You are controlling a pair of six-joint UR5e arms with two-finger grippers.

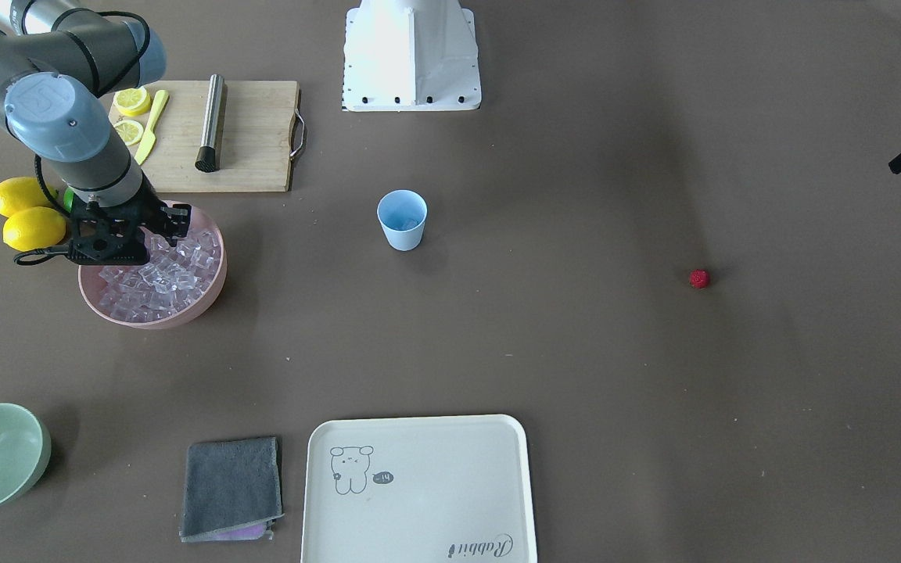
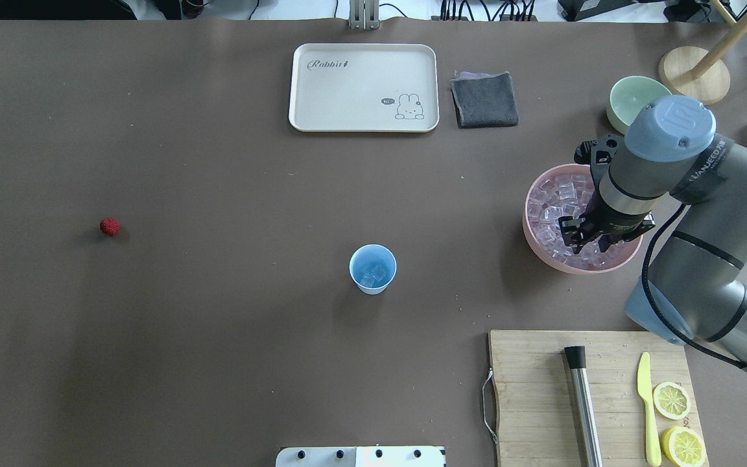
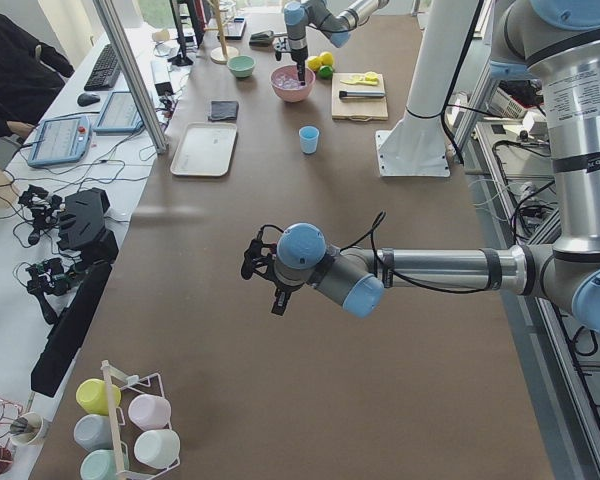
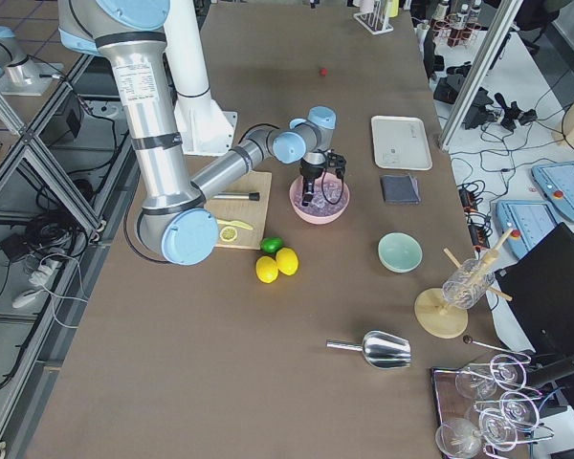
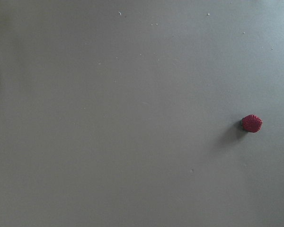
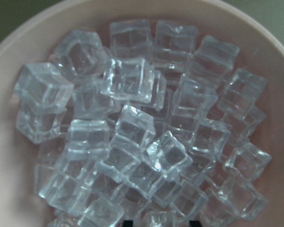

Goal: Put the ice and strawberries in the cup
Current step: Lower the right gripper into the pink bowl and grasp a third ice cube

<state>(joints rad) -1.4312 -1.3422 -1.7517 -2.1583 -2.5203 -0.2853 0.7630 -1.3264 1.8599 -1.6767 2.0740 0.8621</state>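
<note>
Left tool hangs above the desk; it's wide open. Strawberry lies alone at far left, well apart from the cup, which stands upright mid-desk with some ice inside. Right: the ice pile fills the pink bowl. Right tool is low over it, tips apart, holding nothing.
</note>
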